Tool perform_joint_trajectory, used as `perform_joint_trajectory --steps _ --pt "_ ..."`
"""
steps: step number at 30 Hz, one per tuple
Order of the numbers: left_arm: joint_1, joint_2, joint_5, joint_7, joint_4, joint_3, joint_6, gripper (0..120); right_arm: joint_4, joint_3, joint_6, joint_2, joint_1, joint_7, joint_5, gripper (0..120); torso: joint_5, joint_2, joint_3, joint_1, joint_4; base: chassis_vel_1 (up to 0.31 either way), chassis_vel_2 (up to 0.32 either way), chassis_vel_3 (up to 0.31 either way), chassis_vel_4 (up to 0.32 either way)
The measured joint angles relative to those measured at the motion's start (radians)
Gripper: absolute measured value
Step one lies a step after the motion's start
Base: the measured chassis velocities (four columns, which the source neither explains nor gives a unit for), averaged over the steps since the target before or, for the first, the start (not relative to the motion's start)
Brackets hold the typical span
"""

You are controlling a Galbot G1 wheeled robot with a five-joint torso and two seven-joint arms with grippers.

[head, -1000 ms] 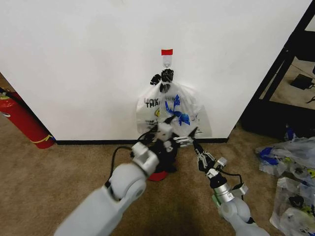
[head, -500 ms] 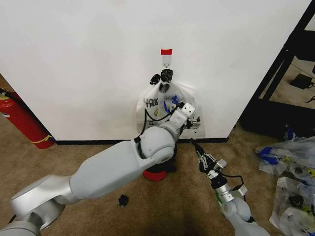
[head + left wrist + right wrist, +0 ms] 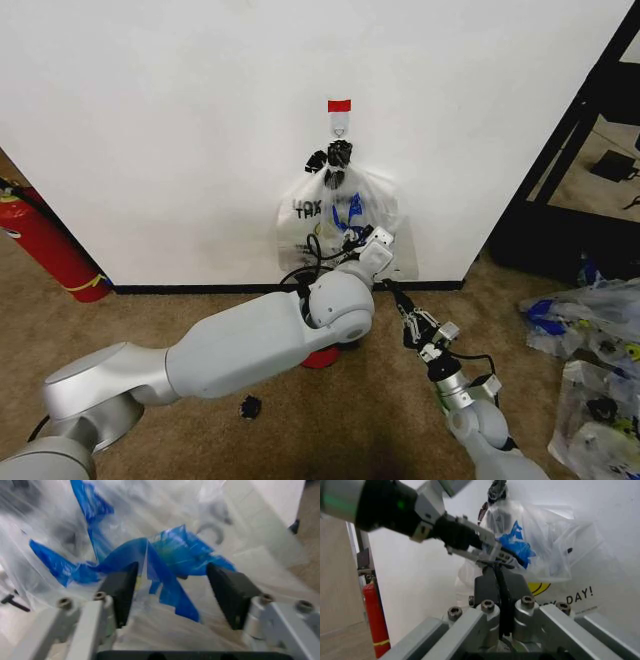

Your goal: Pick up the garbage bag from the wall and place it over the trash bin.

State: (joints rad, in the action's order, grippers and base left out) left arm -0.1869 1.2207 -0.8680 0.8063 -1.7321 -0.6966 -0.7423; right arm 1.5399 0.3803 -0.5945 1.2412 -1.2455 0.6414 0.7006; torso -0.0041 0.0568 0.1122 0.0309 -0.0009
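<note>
**Left jaws open at the bag on the wall**

I see the garbage bag [image 3: 345, 215] hanging from a hook [image 3: 340, 125] under a red tape strip, flat against the white wall, its bottom near the black baseboard. Carpet [image 3: 150, 330] runs free to my left as far as the fire extinguisher [image 3: 45, 245]; to my right a dark shelf frame [image 3: 580, 130] and a heap of loose bags [image 3: 590, 320] on the floor narrow the room.

My left gripper [image 3: 172, 590] is up at the bag's lower front. Its jaws stand wide apart, with crumpled clear film and a blue patch lying between the two black pads; I cannot tell whether either pad touches the plastic.

My right gripper [image 3: 499, 575] sits lower and just to the right, aimed at the bag, jaws pressed together with a thin black strip between them.

The trash bin [image 3: 320, 356] stands on the carpet below the bag, mostly hidden behind my left forearm.
</note>
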Motion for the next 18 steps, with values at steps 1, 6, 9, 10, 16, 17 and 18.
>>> perform_joint_trajectory --steps 1,6,9,10,16,17,18 --pt "0.002 -0.002 -0.002 0.001 0.004 -0.001 0.001 47 0.001 0.000 0.000 0.000 0.000 -0.001 -0.001 0 0.0000 0.000 0.000 0.000 0.0000 0.000 0.000 0.000 0.000" --pt "0.011 -0.008 -0.008 0.002 0.011 -0.002 0.003 29 0.004 0.002 -0.002 -0.002 -0.004 -0.002 -0.002 0 0.0000 0.000 0.000 0.000 0.0000 0.000 0.000 0.000 0.000" --pt "0.012 -0.008 -0.010 0.003 0.012 0.001 0.003 24 0.004 0.004 -0.003 -0.003 -0.005 -0.002 -0.002 0 0.0000 0.000 0.000 0.000 -0.0001 0.000 0.000 0.000 0.000" --pt "0.012 -0.008 -0.013 0.004 0.010 0.005 0.003 19 0.003 0.006 -0.004 -0.004 -0.005 -0.003 -0.002 0 0.0000 0.000 0.000 0.000 -0.0001 0.000 0.000 0.000 0.000" --pt "-0.004 -0.020 -0.046 0.014 -0.041 0.043 0.005 0 -0.022 0.017 -0.019 -0.006 -0.002 -0.013 -0.002 0 0.0000 0.000 0.000 0.000 -0.0002 0.000 0.000 0.000 0.000" --pt "-0.012 -0.025 -0.048 0.014 -0.049 0.052 0.005 0 -0.026 0.018 -0.020 -0.006 -0.001 -0.017 -0.002 0 0.0000 0.000 0.000 0.000 -0.0001 0.000 0.000 0.000 0.000" --pt "-0.021 -0.030 -0.050 0.013 -0.056 0.061 0.005 0 -0.029 0.019 -0.021 -0.006 0.000 -0.021 -0.001 0 0.0000 0.000 0.000 0.000 -0.0001 0.000 0.000 0.000 0.000"
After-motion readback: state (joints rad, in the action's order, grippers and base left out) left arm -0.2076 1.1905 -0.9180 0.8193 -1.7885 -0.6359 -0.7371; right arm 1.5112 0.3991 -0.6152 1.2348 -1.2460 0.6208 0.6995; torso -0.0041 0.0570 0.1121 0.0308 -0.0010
